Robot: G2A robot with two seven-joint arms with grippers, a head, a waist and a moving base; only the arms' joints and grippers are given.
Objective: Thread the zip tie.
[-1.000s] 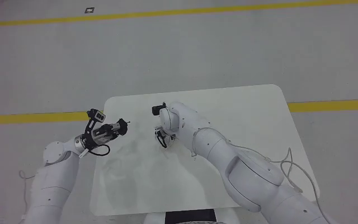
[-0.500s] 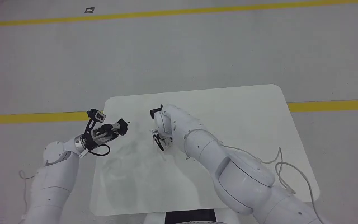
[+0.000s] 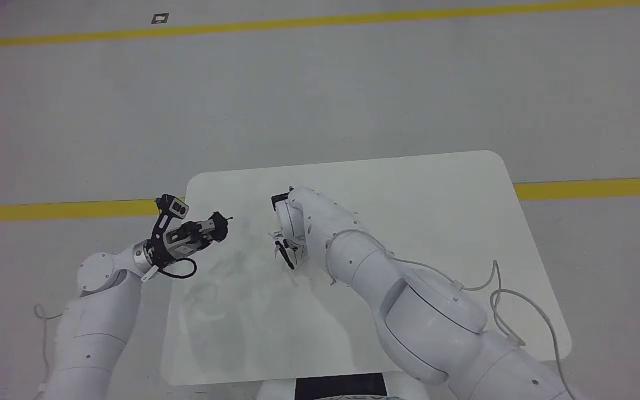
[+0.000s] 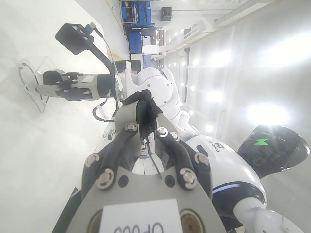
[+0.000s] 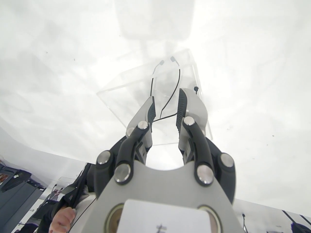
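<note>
Left gripper [image 4: 145, 107] clamped on a thin black plastic zip tie [image 4: 153, 163]; right gripper [image 5: 165, 103] partly open over a clear plastic box [image 5: 116, 98].
The left gripper hangs near the 9 o'clock edge of the white table [image 3: 440, 200], the tie's tail running back between its fingers. The right gripper sits at its 3 o'clock, and the tails of two loose black zip ties [image 5: 178, 78] lying in the box pass through the gap between its fingers.

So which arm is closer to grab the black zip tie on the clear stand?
Right, probably. The right gripper is open with the zip tie between its fingers, over the clear stand. The left gripper is off to the side, shut.
</note>
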